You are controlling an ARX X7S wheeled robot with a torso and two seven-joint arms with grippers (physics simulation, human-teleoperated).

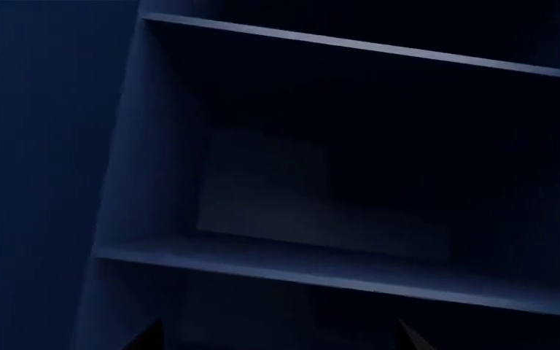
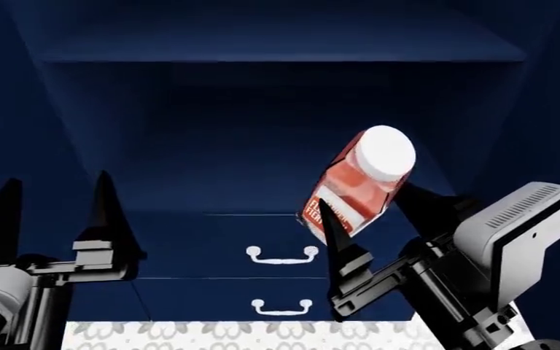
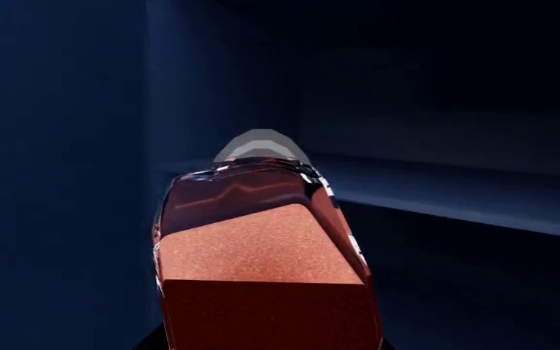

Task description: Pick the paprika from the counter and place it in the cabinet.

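In front of the tall dark navy blue cabinet [image 2: 260,138], the right gripper [image 2: 382,219] has its two black fingers clamped on the paprika [image 2: 360,186], a small squarish clear bottle of red-orange powder with a round white cap and a red label. The bottle is held clear of any surface, tilted with its cap toward one o'clock in the head view, and it is still out in front of the open recess, above the drawers with their white handles [image 2: 282,254]. From the right wrist view the paprika [image 3: 260,270] fills the foreground, cap pointing into the dark compartment, with a shelf board [image 3: 455,193] running away at three o'clock. The left gripper [image 2: 52,219], at eight o'clock in the head view, stands with its fingers spread and nothing between them.

The carry looks still under way; placing remains. The next move appears to call for moving closer to the cabinet and reaching in, righting the bottle, then lowering it onto the shelf floor before letting go. Room seems generous: the recess is wide and deep, the upper shelf [image 2: 280,51] sits well above the cap, and the side walls stand well apart from the fingers.
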